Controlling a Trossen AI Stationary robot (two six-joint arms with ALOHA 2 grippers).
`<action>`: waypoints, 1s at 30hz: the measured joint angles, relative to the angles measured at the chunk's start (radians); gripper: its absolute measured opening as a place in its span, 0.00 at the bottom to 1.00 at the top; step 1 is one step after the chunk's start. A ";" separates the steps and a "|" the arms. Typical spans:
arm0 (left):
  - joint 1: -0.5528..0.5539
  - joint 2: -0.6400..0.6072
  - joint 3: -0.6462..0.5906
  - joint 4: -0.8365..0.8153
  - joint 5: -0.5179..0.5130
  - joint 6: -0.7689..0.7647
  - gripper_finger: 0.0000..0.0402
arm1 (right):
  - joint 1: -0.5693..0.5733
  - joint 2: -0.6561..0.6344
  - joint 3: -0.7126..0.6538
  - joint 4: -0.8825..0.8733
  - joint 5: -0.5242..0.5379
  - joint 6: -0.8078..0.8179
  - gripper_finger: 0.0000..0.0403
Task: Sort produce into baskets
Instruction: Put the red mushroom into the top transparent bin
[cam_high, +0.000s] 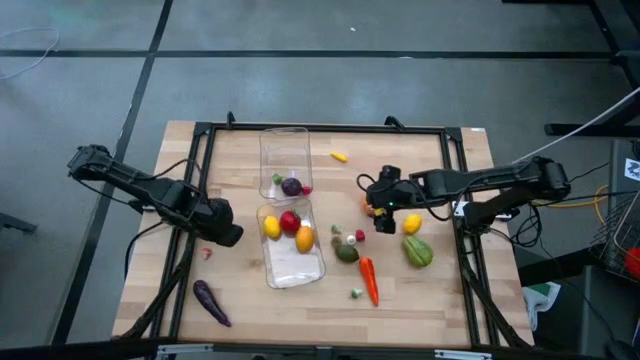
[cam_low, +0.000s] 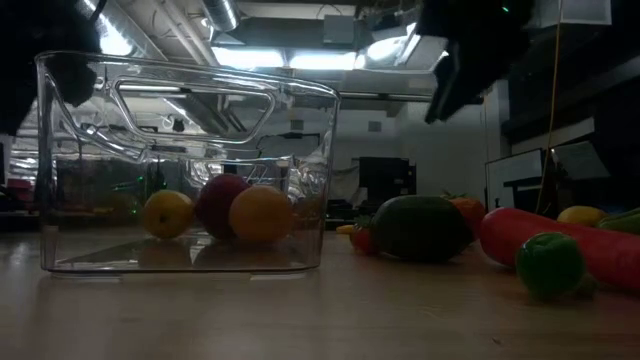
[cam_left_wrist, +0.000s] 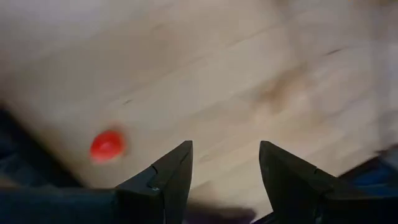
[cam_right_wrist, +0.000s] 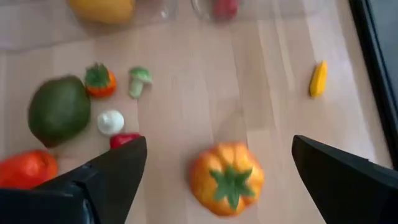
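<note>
Two clear baskets stand mid-table. The far basket (cam_high: 285, 155) holds a purple piece (cam_high: 291, 186). The near basket (cam_high: 292, 262) holds a lemon (cam_high: 271, 227), a red fruit (cam_high: 290, 221) and an orange fruit (cam_high: 304, 238). My right gripper (cam_right_wrist: 219, 142) hangs wide open above an orange tomato (cam_right_wrist: 227, 177), which rests on the wood. An avocado (cam_right_wrist: 59, 111), carrot (cam_high: 369, 280), green pepper (cam_high: 418, 251) and another lemon (cam_high: 412, 223) lie around it. My left gripper (cam_left_wrist: 224, 146) is open over bare wood left of the near basket, with a tiny red piece (cam_left_wrist: 107, 145) beside it.
An aubergine (cam_high: 211, 302) lies near the front left corner. A small yellow piece (cam_high: 340, 156) sits right of the far basket. Tiny pieces, a mushroom (cam_right_wrist: 139, 79), a white one (cam_right_wrist: 111, 122) and a red one (cam_right_wrist: 124, 139), lie between avocado and tomato. A black frame (cam_high: 330, 127) rims the table.
</note>
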 joint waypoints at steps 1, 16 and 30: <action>0.000 0.016 0.000 -0.012 0.018 -0.001 0.45 | 0.000 -0.015 -0.024 0.000 0.000 0.009 0.99; -0.004 0.226 0.000 -0.114 0.108 0.087 0.45 | 0.000 -0.105 -0.202 0.016 -0.002 0.088 0.99; -0.098 0.384 0.000 -0.114 0.107 0.005 0.45 | 0.000 -0.106 -0.290 0.094 -0.011 0.144 0.99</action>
